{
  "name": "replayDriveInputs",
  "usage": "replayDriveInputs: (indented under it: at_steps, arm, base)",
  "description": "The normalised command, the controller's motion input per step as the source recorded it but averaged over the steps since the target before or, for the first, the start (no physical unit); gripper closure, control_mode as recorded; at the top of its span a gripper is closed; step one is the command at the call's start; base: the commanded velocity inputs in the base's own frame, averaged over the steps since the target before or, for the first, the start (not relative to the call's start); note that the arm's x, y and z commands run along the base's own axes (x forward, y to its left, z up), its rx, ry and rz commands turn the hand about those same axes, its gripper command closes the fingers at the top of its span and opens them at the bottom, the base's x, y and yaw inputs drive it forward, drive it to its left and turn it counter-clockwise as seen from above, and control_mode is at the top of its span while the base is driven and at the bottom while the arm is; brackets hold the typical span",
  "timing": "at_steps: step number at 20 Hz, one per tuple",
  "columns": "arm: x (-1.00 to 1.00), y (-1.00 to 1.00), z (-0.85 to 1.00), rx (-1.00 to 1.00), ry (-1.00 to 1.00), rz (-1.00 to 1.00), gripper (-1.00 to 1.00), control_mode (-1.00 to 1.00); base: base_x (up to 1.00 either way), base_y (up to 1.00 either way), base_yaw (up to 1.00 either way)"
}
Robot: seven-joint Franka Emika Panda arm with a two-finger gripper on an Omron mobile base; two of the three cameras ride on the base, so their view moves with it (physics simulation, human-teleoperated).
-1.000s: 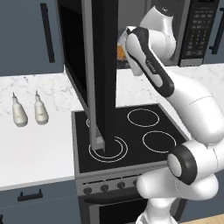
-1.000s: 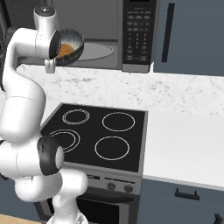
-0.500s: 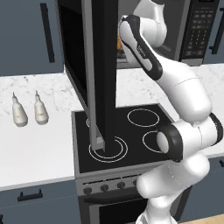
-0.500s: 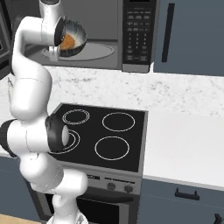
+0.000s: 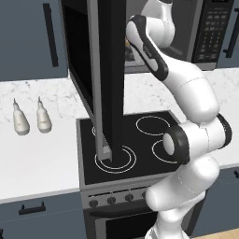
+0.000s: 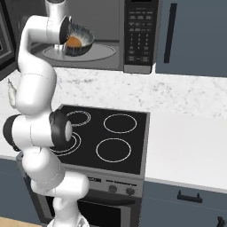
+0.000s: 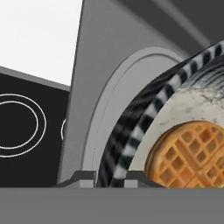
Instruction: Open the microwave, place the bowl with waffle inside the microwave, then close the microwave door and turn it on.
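At the upper left of the right base view, the gripper [image 6: 65,41] grips the tilted bowl [image 6: 80,39] by its rim above the microwave [image 6: 111,35] turntable, so the waffle [image 6: 73,41] could, I judge, slide out.

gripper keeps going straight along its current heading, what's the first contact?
Likely the microwave's turntable plate: the gripper, holding the bowl with the waffle, points down at it. Depth is unclear.
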Motion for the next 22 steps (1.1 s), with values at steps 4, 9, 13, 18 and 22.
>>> replayDriveInputs:
  at_steps: [4, 9, 13, 18, 22]
  arm:
    - [-0.02, -0.36, -0.28, 0.1, -0.05, -0.06, -1.0, -1.0]
    - [-0.22, -0.59, -0.22, 0.21, -0.19, -0.09, -1.0, -1.0]
    - [-0.91, -0.51, -0.03, 0.17, -0.39, -0.08, -1.0, -1.0]
    - [-1.0, -0.1, 0.0, 0.05, -0.38, -0.08, -1.0, -1.0]
    - [-0.99, 0.0, 0.03, 0.01, -0.17, -0.1, -1.0, -1.0]
  base:
    - [0.0, 0.0, 0.0]
    - [0.0, 0.0, 0.0]
    - [0.0, 0.0, 0.0]
    - [0.0, 0.0, 0.0]
    - [0.0, 0.0, 0.0]
